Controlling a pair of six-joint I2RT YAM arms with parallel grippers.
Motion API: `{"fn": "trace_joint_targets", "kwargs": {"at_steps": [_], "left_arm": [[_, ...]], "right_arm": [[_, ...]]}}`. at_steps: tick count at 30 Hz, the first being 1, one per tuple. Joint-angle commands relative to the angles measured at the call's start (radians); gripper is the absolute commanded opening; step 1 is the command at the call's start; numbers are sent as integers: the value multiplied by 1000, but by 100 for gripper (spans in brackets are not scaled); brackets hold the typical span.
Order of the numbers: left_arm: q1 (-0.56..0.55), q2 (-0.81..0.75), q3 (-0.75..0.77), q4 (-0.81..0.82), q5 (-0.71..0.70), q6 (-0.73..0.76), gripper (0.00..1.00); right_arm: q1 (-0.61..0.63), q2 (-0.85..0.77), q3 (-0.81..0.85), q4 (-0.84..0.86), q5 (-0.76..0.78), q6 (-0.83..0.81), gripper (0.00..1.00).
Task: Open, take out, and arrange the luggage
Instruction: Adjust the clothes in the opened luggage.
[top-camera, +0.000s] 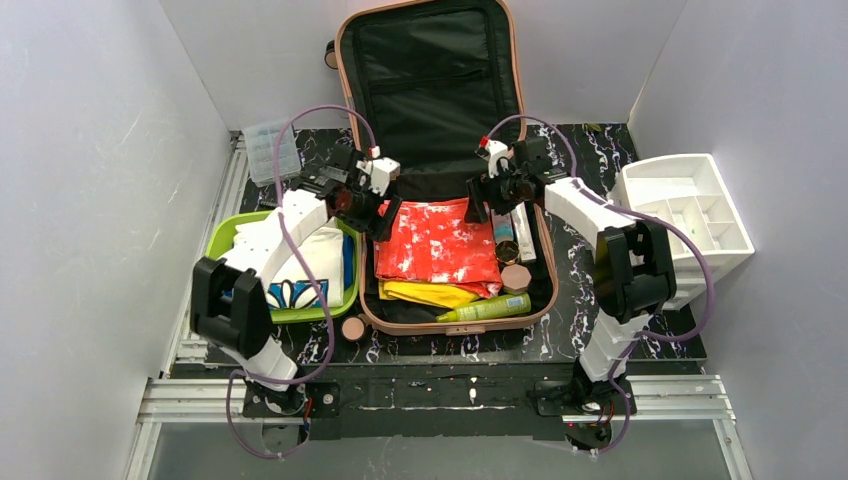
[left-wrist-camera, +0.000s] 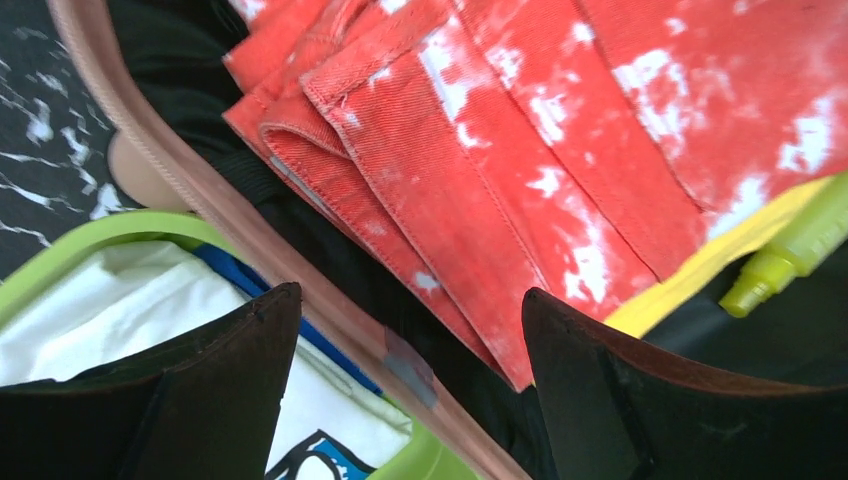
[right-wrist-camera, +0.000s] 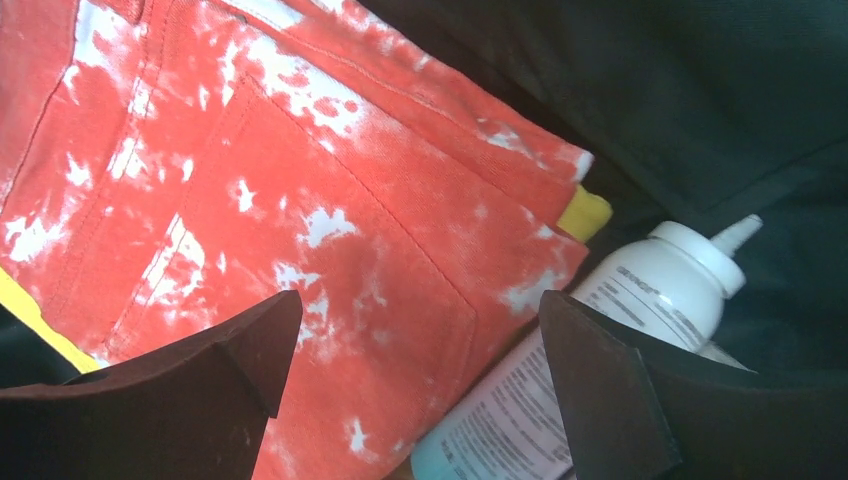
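Note:
The luggage (top-camera: 435, 70) lies open at the table's middle, its black-lined lid leaning on the back wall. Its lower half holds a folded red-and-white garment (top-camera: 437, 243) over a yellow cloth (top-camera: 430, 293), a yellow-green bottle (top-camera: 485, 309), a white bottle (top-camera: 522, 232) and small round jars (top-camera: 516, 278). My left gripper (top-camera: 383, 222) hangs open and empty over the luggage's left rim (left-wrist-camera: 250, 235), one finger above the tray, the other above the garment (left-wrist-camera: 520, 130). My right gripper (right-wrist-camera: 420, 295) is open and empty above the garment's right edge and the white bottle (right-wrist-camera: 660, 285).
A lime-green tray (top-camera: 225, 235) holding a folded white shirt (top-camera: 310, 265) sits left of the luggage. A white drawer organizer (top-camera: 690, 215) stands at the right. A clear plastic box (top-camera: 272, 150) lies at the back left, a round compact (top-camera: 353, 328) near the front. Walls close in.

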Motion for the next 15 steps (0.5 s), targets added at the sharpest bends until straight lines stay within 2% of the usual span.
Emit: {"fn": "trace_joint_targets", "kwargs": {"at_steps": [1, 5, 9, 12, 15], "left_arm": [[-24, 88, 51, -60, -96, -90, 80], [-25, 138, 72, -81, -59, -109, 80], [-26, 155, 64, -84, -15, -114, 81], [-25, 155, 59, -77, 9, -115, 81], [-25, 155, 71, -72, 20, -111, 81]], "right_arm": [[27, 38, 65, -48, 52, 33, 98], [31, 41, 49, -51, -64, -32, 98], [31, -50, -39, -24, -173, -248, 98], [31, -116, -53, -53, -134, -323, 98], [31, -138, 1, -191, -108, -346, 98]]}}
